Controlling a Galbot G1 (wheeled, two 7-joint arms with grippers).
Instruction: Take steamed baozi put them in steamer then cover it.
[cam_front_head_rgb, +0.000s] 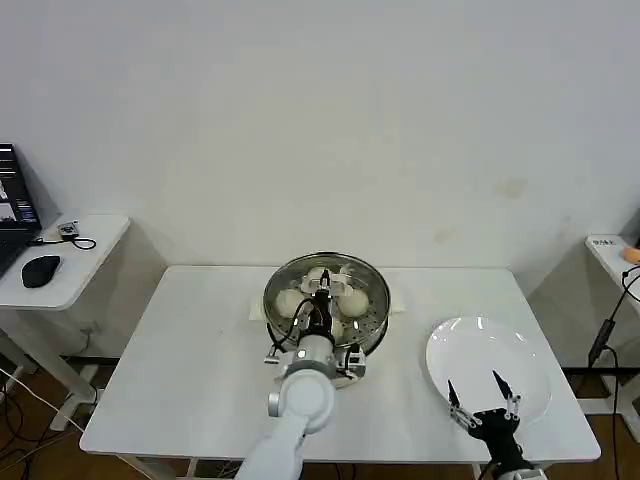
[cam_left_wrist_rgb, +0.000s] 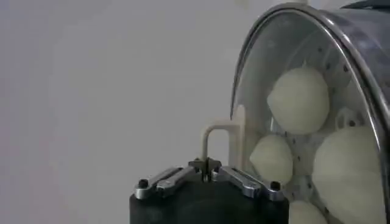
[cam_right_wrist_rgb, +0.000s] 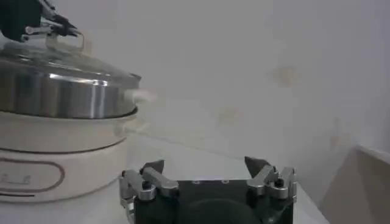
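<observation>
Baozi (cam_front_head_rgb: 352, 299) lie inside the steamer (cam_front_head_rgb: 372, 325), seen through the clear cover (cam_front_head_rgb: 345, 268) that sits on the steamer's rim; in the left wrist view two buns show whole behind the glass and two more show in part. Directly under the left tool (cam_front_head_rgb: 322, 291) is the cover's small white handle (cam_left_wrist_rgb: 214, 138), and that tool's fingers (cam_left_wrist_rgb: 159, 180) are drawn together with their tips meeting at the handle, closed on it. Steamer and cover stand near the far middle of the white worktop (cam_front_head_rgb: 200, 370). Well apart from that tool, toward the near right corner of the worktop, the right tool (cam_front_head_rgb: 481, 399) hovers with its fingers spread wide and holding nothing, over the near edge of a white plate (cam_front_head_rgb: 480, 345) that carries no buns.
</observation>
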